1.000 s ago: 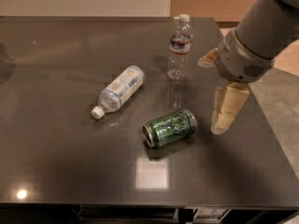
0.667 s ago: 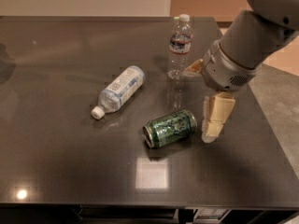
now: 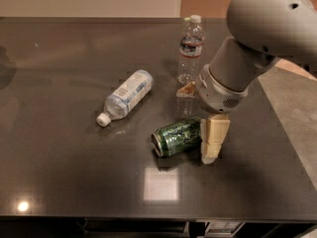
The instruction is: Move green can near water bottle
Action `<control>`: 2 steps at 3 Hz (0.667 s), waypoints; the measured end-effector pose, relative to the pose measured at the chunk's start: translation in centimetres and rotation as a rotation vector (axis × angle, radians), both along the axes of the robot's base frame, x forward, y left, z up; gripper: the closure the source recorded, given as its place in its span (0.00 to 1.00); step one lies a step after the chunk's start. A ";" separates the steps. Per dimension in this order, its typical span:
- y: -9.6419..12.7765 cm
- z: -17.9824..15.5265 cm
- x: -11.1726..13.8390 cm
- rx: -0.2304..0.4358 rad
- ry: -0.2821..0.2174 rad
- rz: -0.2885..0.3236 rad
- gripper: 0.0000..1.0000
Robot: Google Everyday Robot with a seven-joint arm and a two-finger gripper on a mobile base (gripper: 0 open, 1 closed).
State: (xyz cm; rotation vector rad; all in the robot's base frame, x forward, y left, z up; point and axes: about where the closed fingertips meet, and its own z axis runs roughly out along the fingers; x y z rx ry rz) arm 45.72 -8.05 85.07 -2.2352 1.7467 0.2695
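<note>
The green can (image 3: 176,137) lies on its side on the dark table (image 3: 59,172), front of centre. The water bottle (image 3: 190,49) stands upright behind it, slim and clear with a white cap. My gripper (image 3: 200,114) hangs from the big grey arm just right of the can, open. One pale finger (image 3: 214,138) is down at the can's right end, touching or nearly touching it. The other finger (image 3: 187,89) sits higher, behind the can, near the water bottle's base. The can is not held.
A stouter clear bottle (image 3: 125,97) with a white and light-blue label lies on its side left of centre, cap toward the front left. The table's right edge (image 3: 285,133) runs close behind the arm, with floor beyond.
The arm has moved left and down toward the can. The lower finger now stands against the can's right end. The can and both bottles have not moved.
</note>
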 end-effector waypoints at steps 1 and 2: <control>0.3 -0.8 -0.4 -0.016 0.007 0.031 0.18; 0.0 -0.8 -0.5 -0.020 0.007 0.040 0.40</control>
